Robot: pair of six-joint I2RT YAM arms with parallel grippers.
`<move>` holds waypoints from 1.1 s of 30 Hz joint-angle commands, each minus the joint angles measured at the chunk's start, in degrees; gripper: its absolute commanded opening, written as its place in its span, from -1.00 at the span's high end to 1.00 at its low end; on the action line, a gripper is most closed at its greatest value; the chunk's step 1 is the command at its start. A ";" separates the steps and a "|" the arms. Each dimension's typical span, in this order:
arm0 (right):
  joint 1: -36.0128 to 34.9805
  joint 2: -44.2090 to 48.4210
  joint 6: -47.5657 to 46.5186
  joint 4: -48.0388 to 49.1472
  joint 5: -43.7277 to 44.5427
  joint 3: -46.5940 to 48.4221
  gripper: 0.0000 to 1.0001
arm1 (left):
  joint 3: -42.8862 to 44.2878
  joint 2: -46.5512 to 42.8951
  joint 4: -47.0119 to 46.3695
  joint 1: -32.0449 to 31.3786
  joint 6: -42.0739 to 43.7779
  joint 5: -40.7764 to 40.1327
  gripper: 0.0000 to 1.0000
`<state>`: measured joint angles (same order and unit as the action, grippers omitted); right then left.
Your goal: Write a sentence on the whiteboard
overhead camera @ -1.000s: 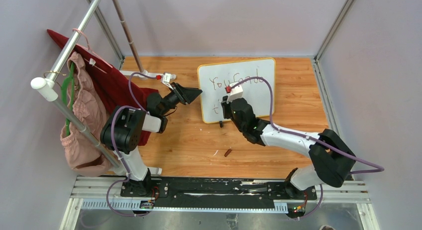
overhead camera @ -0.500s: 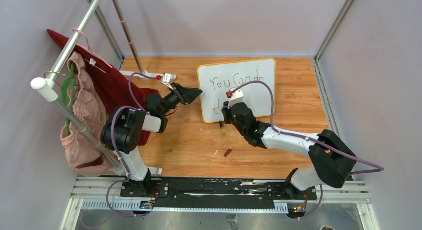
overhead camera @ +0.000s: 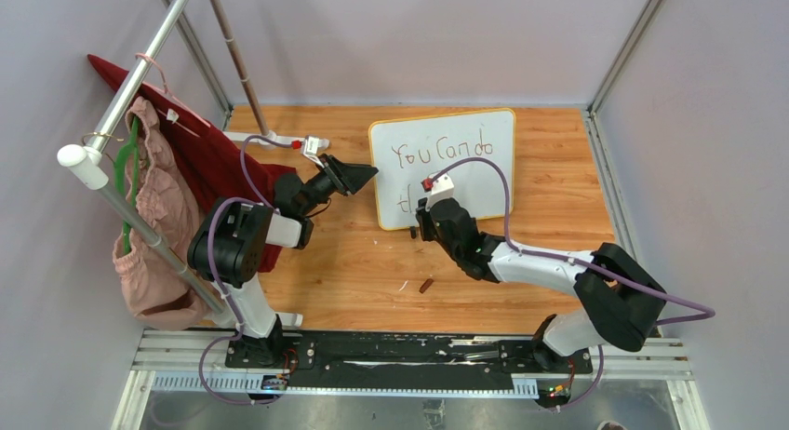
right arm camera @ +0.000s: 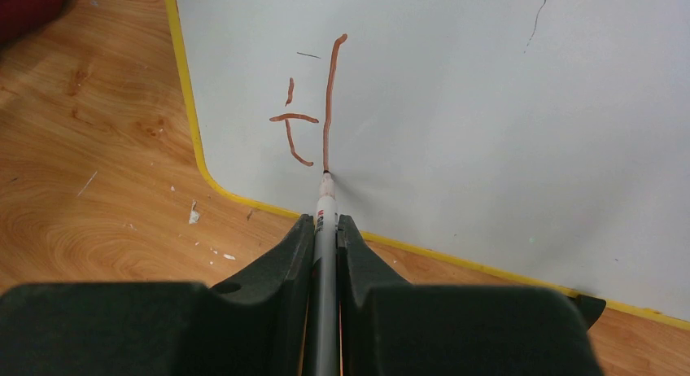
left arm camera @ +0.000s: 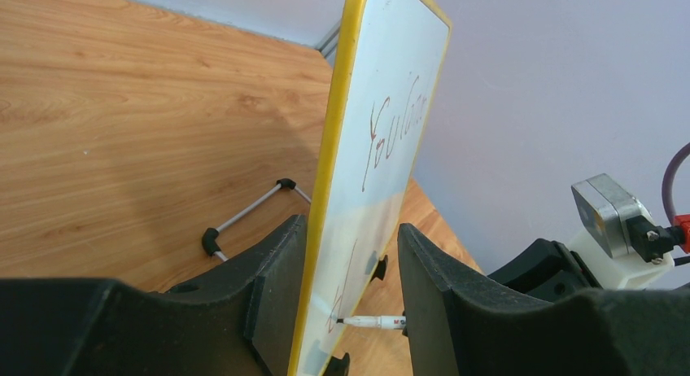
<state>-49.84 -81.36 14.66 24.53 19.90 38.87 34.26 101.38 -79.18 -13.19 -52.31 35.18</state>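
Left gripper [overhead camera: 366, 176] is part open at the left edge of the whiteboard [overhead camera: 474, 183], which stands upright at the back of the table [overhead camera: 354, 262]. Right gripper [right arm camera: 325, 229] is closed on a marker [right arm camera: 326, 205], tip touching the board under "You Can do" [overhead camera: 445, 152]. Push too hard and the board could shift, or the marker could slide back between the jaws and the line would break.

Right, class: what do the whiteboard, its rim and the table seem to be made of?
The whiteboard: smooth, apparently coated white sheet, faint sheen, no visible texture. Its rim: yellow, probably plastic. The table: wood or wood-look laminate, grain lines visible.
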 commanded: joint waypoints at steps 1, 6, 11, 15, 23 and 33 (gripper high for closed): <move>-0.25 0.35 0.02 -1.42 1.76 0.35 1.00 | -1.00 1.01 -0.28 0.09 -2.00 1.30 0.00; -0.25 -0.06 -1.42 -1.51 2.31 2.98 1.00 | -0.95 1.06 -0.28 0.09 -2.02 1.30 0.00; -0.10 -0.45 -2.64 -1.41 2.71 4.89 1.00 | -0.96 1.05 -0.28 0.09 -2.06 1.30 0.00; 0.45 -0.64 -2.97 -1.38 2.77 5.57 1.00 | -0.91 1.03 -0.28 0.09 -2.09 1.33 0.00; 1.96 -0.40 -3.34 -1.33 2.78 5.91 1.00 | -0.87 1.09 -0.28 0.09 -2.00 1.43 0.00; 3.00 1.39 -3.10 -2.03 3.49 3.88 1.00 | -0.88 1.08 -0.10 0.09 -1.91 1.41 0.00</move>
<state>-48.58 -81.28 12.36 22.70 20.91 43.40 34.26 101.38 -79.26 -13.19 -52.38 35.33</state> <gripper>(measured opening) 0.170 0.499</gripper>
